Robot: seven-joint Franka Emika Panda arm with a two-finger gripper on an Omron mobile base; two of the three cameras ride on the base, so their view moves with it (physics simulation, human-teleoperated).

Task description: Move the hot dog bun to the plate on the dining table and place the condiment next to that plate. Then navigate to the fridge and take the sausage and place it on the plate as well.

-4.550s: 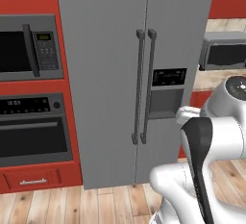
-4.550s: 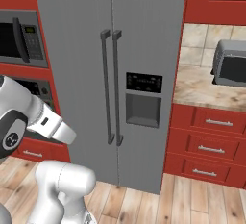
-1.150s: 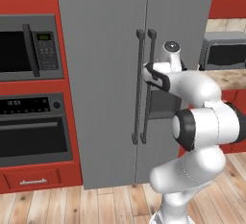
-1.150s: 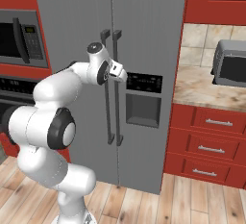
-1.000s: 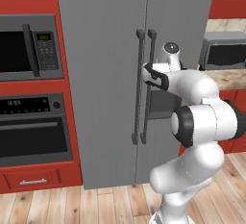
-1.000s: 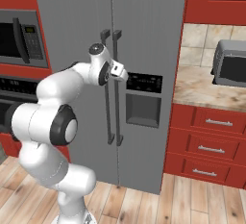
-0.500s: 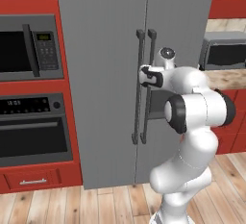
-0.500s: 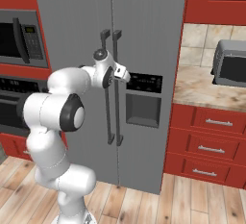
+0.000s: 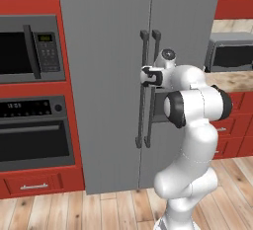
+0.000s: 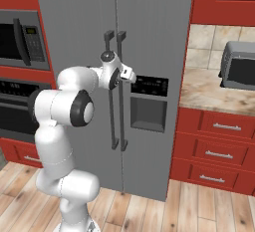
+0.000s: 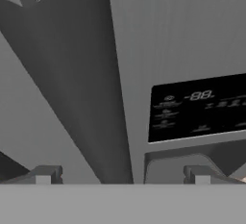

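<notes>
Left base view: The white arm reaches up from the lower right to the fridge (image 9: 123, 76), its pincer (image 9: 144, 76) right at the two upright door handles (image 9: 148, 88) where the closed grey doors meet.
Left base view, surroundings: A black microwave (image 9: 29, 51) sits above an oven (image 9: 32, 133) in red cabinets left of the fridge; a toaster oven (image 9: 230, 51) stands on the counter (image 9: 232, 81) to the right.
Right base view: The arm bends from the lower left, and the pincer (image 10: 130, 75) sits beside the right-hand handle, just left of the dark dispenser panel (image 10: 148, 101) in the right door.
Right base view, surroundings: The toaster oven rests on the marble counter above red drawers (image 10: 214, 146); the floor (image 10: 189, 211) is pale wood.
Hand view: Both light grey fingertips (image 11: 44, 175) stand wide apart at the bottom, the pincer (image 11: 122, 177) open and holding nothing.
Hand view, ahead: A broad grey handle bar (image 11: 81, 83) runs diagonally between the tips, very near; whether the tips touch it is unclear. The black display panel (image 11: 197, 107) lies to its right.
</notes>
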